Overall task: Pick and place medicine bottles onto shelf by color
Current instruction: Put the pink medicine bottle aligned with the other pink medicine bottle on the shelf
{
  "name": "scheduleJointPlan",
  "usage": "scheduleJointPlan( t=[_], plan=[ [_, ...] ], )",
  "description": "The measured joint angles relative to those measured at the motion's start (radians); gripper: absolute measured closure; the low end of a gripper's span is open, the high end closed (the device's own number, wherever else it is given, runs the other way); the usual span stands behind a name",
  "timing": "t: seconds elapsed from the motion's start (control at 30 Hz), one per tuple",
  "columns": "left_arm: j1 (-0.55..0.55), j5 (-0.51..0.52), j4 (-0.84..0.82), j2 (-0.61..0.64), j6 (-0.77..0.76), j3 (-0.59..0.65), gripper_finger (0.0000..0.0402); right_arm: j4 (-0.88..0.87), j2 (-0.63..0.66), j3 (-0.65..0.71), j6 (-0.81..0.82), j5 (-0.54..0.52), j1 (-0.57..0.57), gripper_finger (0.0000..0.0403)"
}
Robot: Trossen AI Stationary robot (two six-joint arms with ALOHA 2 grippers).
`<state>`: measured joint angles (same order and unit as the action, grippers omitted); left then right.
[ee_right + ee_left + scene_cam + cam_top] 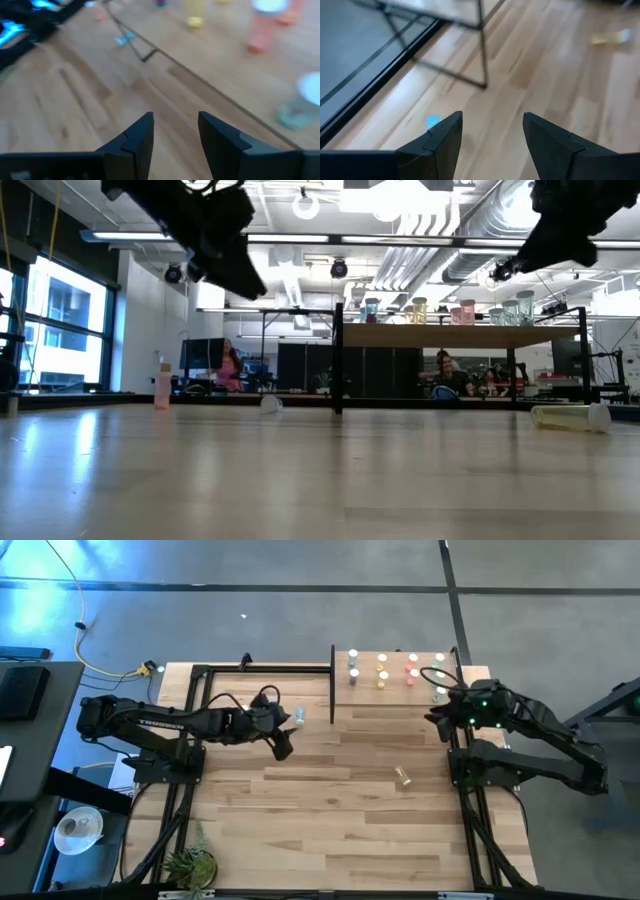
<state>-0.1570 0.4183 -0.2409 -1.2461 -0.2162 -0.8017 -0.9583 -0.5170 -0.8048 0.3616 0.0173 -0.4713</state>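
Medicine bottles (382,672) upright on shelf (470,675), yellow bottle (404,777) lying on table, left claw (284,744) spread, right claw (437,718) spread, both empty

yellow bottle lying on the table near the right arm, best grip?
Grip the yellow bottle across the middle of its body, coming straight down from above. It lies on its side on the open tabletop, apart from the shelf and other bottles, so there is room for fingers on both sides. Set the fingers across its long axis; gripped along it, it would likely roll. The right gripper is nearer, fingers open.
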Motion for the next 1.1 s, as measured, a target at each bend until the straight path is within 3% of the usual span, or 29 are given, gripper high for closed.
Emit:
scheduleJointPlan(
  t=[0.2,0.63,0.83,1.1],
  plan=[
    [0.000,0.068,-0.181,0.024,-0.079,0.000,0.0204,0.221,0.035,0.137,-0.019,0.066,0.090,0.0256],
    [0.020,0.165,-0.480,0.024,-0.289,0.021,0.0204,0.506,0.034,0.322,-0.022,0.067,0.273,0.0256],
    [0.089,0.188,-0.503,0.024,-0.476,0.110,0.0204,0.574,0.032,0.369,-0.023,0.060,0.323,0.0256],
    [0.203,0.293,-0.503,0.024,-0.817,0.212,0.0204,0.576,0.032,0.369,-0.030,-0.044,0.352,0.0256]
  ],
)
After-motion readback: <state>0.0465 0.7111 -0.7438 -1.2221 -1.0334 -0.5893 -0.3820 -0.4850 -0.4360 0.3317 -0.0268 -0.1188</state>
